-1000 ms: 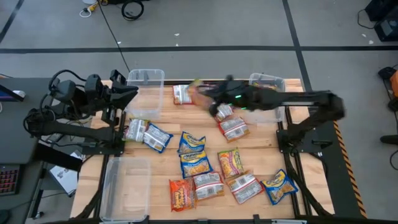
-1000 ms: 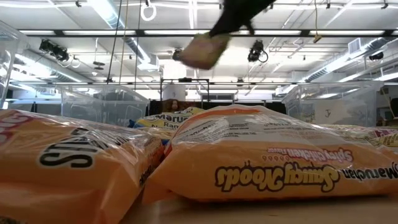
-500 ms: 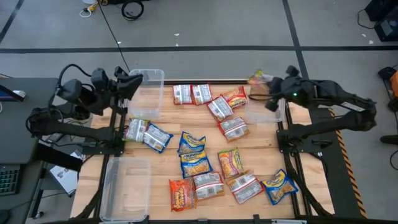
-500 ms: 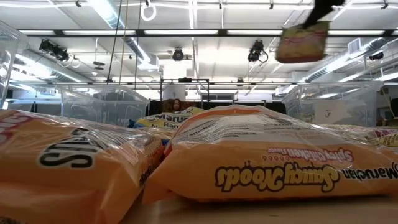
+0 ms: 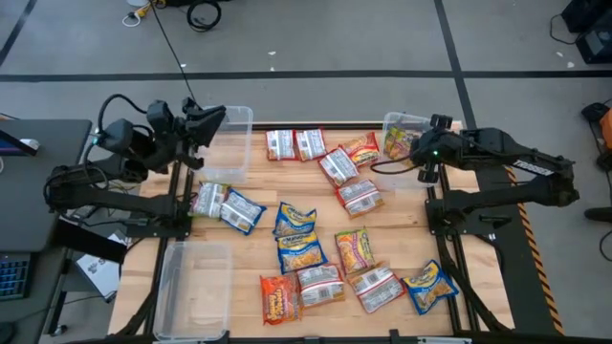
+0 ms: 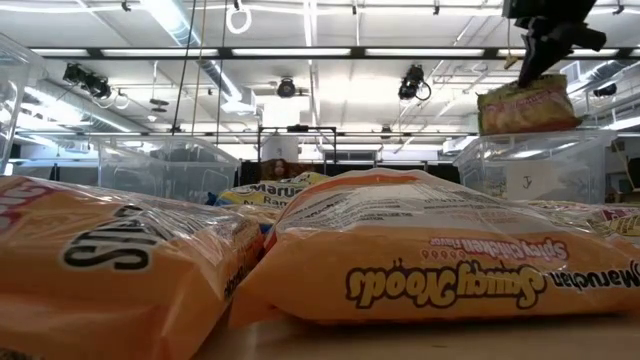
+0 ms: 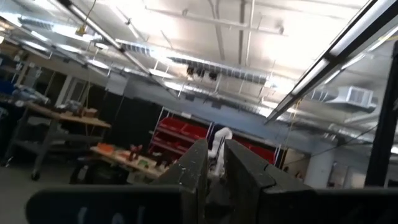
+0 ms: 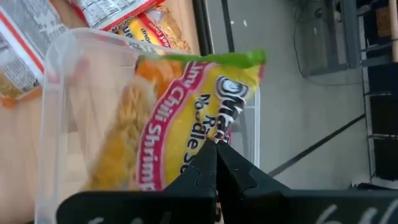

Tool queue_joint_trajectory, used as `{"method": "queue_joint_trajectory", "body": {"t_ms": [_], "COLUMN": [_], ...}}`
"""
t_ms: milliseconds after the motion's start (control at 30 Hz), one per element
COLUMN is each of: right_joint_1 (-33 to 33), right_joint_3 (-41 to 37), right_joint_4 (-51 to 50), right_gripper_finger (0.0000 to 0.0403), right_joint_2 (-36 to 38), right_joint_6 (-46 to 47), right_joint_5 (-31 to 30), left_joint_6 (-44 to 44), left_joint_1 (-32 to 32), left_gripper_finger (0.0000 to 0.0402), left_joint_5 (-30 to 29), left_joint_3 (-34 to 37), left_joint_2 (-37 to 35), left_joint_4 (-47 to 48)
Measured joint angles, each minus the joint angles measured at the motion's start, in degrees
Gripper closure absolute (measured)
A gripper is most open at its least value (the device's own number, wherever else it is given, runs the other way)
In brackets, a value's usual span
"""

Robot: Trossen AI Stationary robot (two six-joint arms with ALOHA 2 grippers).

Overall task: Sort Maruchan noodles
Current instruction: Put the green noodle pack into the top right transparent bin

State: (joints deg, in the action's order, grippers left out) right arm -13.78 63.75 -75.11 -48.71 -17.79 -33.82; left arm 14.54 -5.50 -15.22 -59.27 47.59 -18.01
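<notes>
My right gripper (image 5: 413, 145) is shut on a yellow, pink and green noodle packet (image 8: 186, 106) and holds it over the clear bin (image 5: 406, 119) at the table's far right. In the low view the packet (image 6: 525, 105) hangs just above that bin (image 6: 520, 170). Many other packets lie flat on the table, among them silver-red ones (image 5: 295, 144), blue-yellow ones (image 5: 296, 234) and an orange one (image 6: 430, 250). My left gripper (image 5: 218, 117) is slightly open and empty, raised over the far left clear bin (image 5: 225, 143); its fingers (image 7: 199, 168) point up into the room. My right gripper pinches the packet between its two fingers at one edge (image 8: 208, 142), about the middle of that edge. The fingers come from above, slanting down. The packet hangs below them (image 6: 530, 90), tilted, clear of the bin and the table.
A third clear bin (image 5: 191, 282) stands at the table's near left corner. Packets cover the middle and near right of the table (image 5: 363, 253). The arms' stands (image 5: 449, 215) sit at the left and right edges.
My right gripper has carried the packet from above the table's far middle toward the right edge, then down over the far right bin. The packet has stayed in its hold, swinging from tipped to hanging. My left gripper has moved a little toward the far edge.
</notes>
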Motion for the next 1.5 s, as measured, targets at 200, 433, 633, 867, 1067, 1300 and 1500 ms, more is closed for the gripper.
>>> {"method": "queue_joint_trajectory", "body": {"t_ms": [200, 433, 633, 867, 1067, 1300, 1500], "right_joint_1": [-0.3, -0.3, -1.4, -2.4, -5.5, -11.6, -17.5], "right_joint_3": [0.0, -0.5, -6.2, -14.6, -21.8, -26.6, -28.0], "right_joint_4": [1.3, 1.4, 3.5, 10.1, 16.6, 25.6, 33.1], "right_gripper_finger": [0.0399, 0.0399, 0.0400, 0.0400, 0.0400, 0.0400, 0.0396], "right_joint_2": [-0.9, -2.0, -1.4, -1.3, -2.4, -2.3, -2.2], "right_joint_6": [-3.7, -9.2, -9.7, -10.0, -14.7, -23.3, -29.0], "right_joint_5": [0.4, 0.5, 1.5, 3.7, 3.5, -6.1, -4.7], "left_joint_6": [0.9, -0.2, 4.4, 14.5, 12.2, 12.0, 12.1], "left_joint_1": [0.0, 0.0, 0.0, 0.0, -0.5, -0.4, -0.4], "left_gripper_finger": [0.0317, 0.0273, 0.0269, 0.0269, 0.0269, 0.0269, 0.0269], "left_joint_5": [0.0, 3.8, 10.6, 12.8, 12.9, 13.0, 14.3], "left_joint_3": [0.0, -0.1, 0.0, 0.0, 0.0, 0.0, 0.0], "left_joint_2": [0.1, 0.3, 0.5, 4.2, 5.6, 5.4, 5.3], "left_joint_4": [-0.5, 1.7, 30.1, 41.0, 37.2, 36.3, 36.3]}}
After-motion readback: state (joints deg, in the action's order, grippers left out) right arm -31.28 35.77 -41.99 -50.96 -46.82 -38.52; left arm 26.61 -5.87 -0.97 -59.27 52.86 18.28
